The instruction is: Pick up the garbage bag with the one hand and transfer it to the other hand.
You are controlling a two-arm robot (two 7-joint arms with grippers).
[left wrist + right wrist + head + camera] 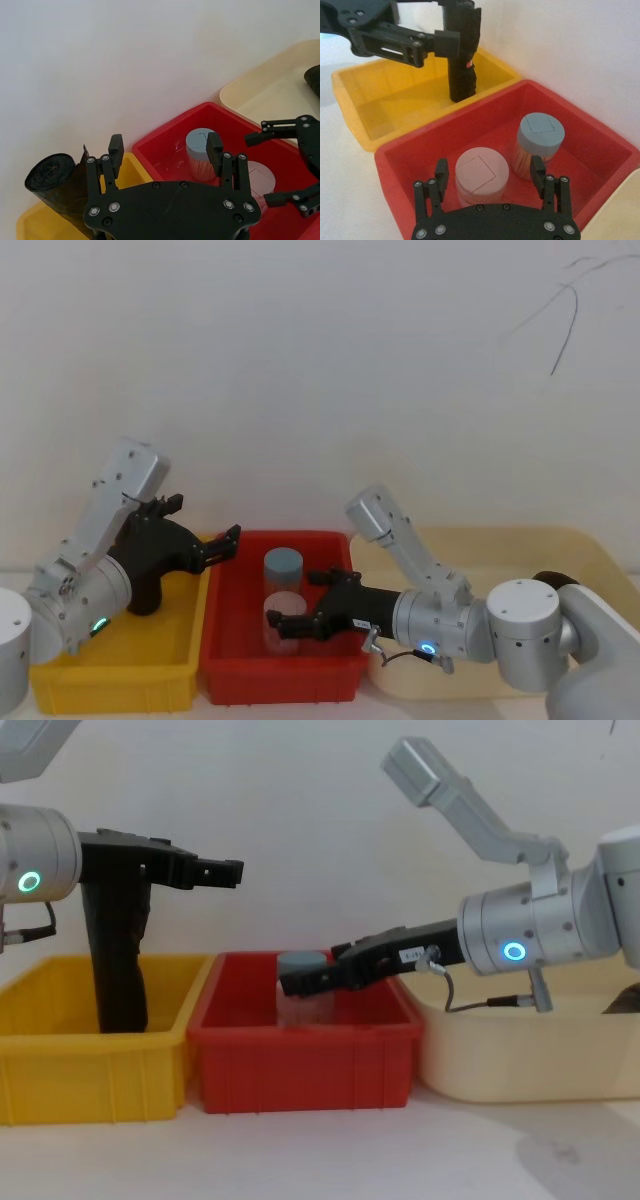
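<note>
End effector on the left (pixel 205 530), fingers apart, hovers beside the upright garbage bag (pixel 117 965) in the yellow bin (pixel 120 660); right end effector (pixel 305 605), also spread, straddles a jar (pixel 476 176).

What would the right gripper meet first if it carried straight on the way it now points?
Probably the pink-lidded clear plastic jar in the red plastic bin: the right gripper has its open fingers either side of it in the wrist view. Depth is uncertain; the blue-lidded jar stands beside it.

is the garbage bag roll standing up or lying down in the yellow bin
Standing upright. The garbage bag rests on end in the yellow bin, rising well above its rim, beside the open left gripper.
</note>
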